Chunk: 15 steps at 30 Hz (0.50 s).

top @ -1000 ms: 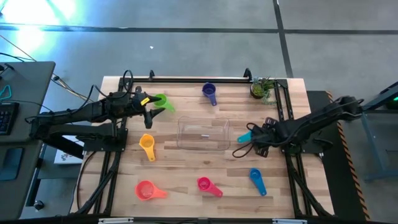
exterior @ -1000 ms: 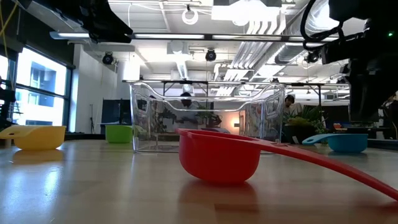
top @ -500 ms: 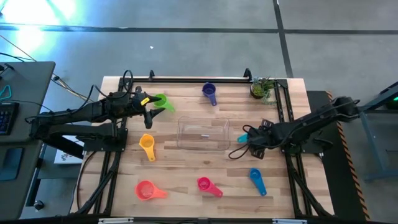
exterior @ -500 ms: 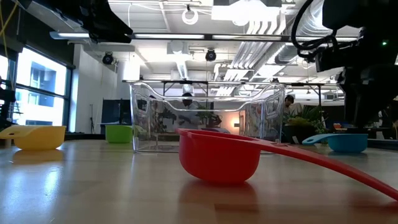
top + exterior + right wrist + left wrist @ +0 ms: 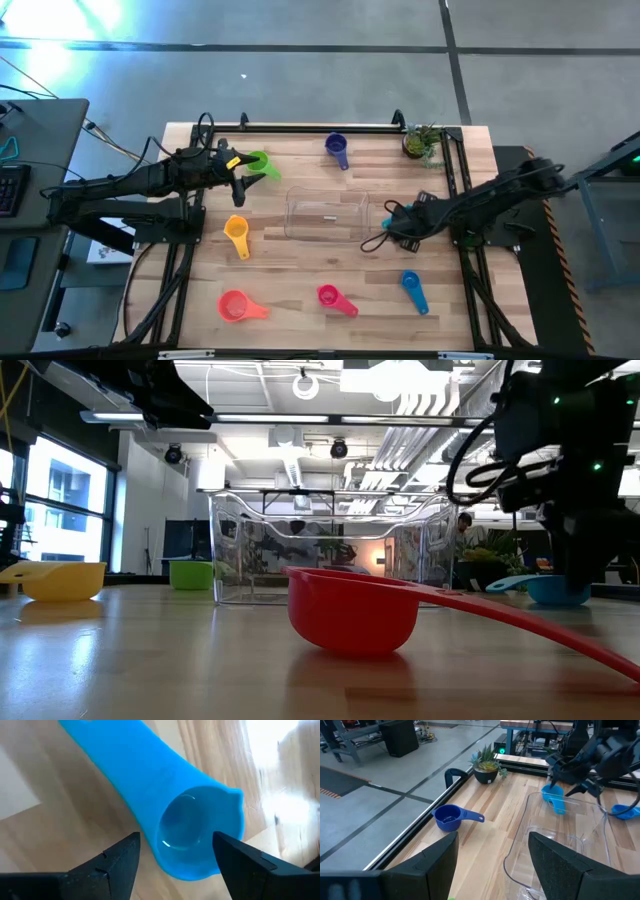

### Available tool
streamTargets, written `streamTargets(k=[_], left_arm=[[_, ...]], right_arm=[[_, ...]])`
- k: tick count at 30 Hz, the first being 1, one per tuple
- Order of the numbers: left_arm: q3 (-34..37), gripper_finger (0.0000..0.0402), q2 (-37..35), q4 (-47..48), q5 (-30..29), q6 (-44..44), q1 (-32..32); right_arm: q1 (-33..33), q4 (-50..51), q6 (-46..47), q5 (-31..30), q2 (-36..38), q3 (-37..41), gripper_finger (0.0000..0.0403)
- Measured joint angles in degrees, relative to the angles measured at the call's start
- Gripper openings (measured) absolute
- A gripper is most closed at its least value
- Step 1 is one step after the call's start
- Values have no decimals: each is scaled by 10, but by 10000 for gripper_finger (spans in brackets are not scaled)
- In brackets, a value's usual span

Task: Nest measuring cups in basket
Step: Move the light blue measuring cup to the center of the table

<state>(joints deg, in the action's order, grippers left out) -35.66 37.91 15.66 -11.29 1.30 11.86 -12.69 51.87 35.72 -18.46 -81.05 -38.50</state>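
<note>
The clear basket [image 5: 327, 215] stands mid-table. My right gripper [image 5: 396, 222] is open and low over the teal cup [image 5: 190, 830], one finger on each side of its bowl. That cup rests on the table just right of the basket [image 5: 555, 589]. My left gripper [image 5: 250, 178] is open and hovers beside the green cup [image 5: 258, 161], which sits on the table [image 5: 190, 573]. Purple [image 5: 337, 149], orange-yellow [image 5: 236, 232], coral [image 5: 234, 305], magenta [image 5: 329, 296] and blue [image 5: 412, 288] cups lie scattered on the wood.
A small potted plant [image 5: 420, 142] stands at the far right corner. A black rail [image 5: 320, 127] runs along the far edge. Dark frame bars [image 5: 470, 270] flank both table sides. Bare wood lies between the basket and the near cups.
My right gripper has moved toward the table's left, toward the basket, and has come down over the teal cup, which now shows between its fingers. The cups and the basket have stayed where they were.
</note>
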Motion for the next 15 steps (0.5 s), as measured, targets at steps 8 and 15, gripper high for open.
streamTargets(k=[8,15], left_arm=[[0,232,0,0,0,0,0],[0,232,0,0,0,0,0]], right_arm=[[15,-3,-2,3,-11,0,232],[15,-3,-2,25,-11,0,168]])
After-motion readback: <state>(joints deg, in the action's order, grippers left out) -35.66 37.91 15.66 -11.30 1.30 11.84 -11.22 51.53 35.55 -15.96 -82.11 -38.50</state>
